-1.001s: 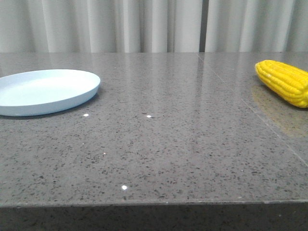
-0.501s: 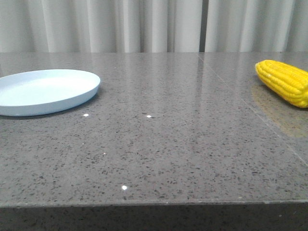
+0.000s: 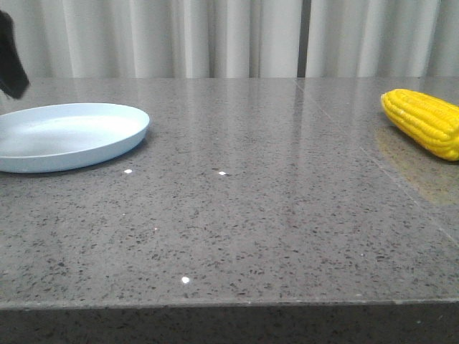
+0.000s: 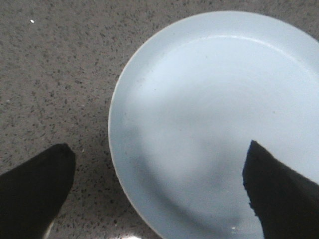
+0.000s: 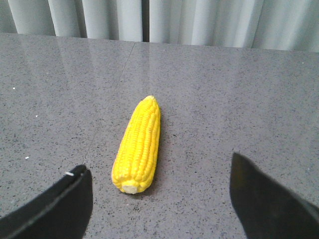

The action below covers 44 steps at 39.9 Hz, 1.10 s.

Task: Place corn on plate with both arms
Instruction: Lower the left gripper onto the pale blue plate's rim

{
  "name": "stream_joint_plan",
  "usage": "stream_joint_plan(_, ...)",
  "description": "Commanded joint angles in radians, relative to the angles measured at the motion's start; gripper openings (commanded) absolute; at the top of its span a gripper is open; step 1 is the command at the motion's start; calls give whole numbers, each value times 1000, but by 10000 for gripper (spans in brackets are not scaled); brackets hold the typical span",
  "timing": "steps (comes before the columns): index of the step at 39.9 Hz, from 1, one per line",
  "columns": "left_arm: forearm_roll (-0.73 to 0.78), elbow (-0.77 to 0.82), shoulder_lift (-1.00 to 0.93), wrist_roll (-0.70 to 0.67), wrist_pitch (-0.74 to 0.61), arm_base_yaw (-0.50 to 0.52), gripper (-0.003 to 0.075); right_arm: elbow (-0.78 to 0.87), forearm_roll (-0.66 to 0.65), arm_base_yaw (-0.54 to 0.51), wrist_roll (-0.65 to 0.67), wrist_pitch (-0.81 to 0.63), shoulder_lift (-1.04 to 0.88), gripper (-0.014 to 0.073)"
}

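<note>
Approach stage: the right hand (image 5: 159,199), spread wide and empty, hangs short of the corn (image 5: 139,144) lying on the bench (image 3: 287,215), needing to descend and grip; the left hand (image 4: 159,194), also spread, hovers over the bare plate (image 4: 199,114).

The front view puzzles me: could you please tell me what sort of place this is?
Probably a staged tabletop test area rather than a real kitchen: a bare grey speckled stone counter, plain pale curtains right behind it, and only a plate and a corn cob.
</note>
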Motion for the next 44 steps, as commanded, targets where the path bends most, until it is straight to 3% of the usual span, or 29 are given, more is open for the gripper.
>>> stream_joint_plan(1,-11,-95,51,-5,8,9,657,-33,3,-5,-1,-86,13,591)
stream_joint_plan(10,-50,-164,146,0,38,34,644,-33,3,-5,-1,-86,13,591)
stream_joint_plan(15,-54,-166,164,2,40,34,564,-33,3,-5,-1,-86,13,591)
stream_joint_plan(24,-60,-166,170,2,42,34,352,-33,3,-5,-1,-86,13,591)
stream_joint_plan(35,-60,-166,190,2,58,34,282,-33,3,-5,-1,-86,13,591)
stream_joint_plan(38,-60,-166,190,2,58,34,195,-33,3,-5,-1,-86,13,591)
stream_joint_plan(42,-60,-166,190,2,58,34,-15,-33,3,-5,-1,-86,13,591)
stream_joint_plan(44,-60,-166,190,2,58,34,-20,-33,3,-5,-1,-86,13,591)
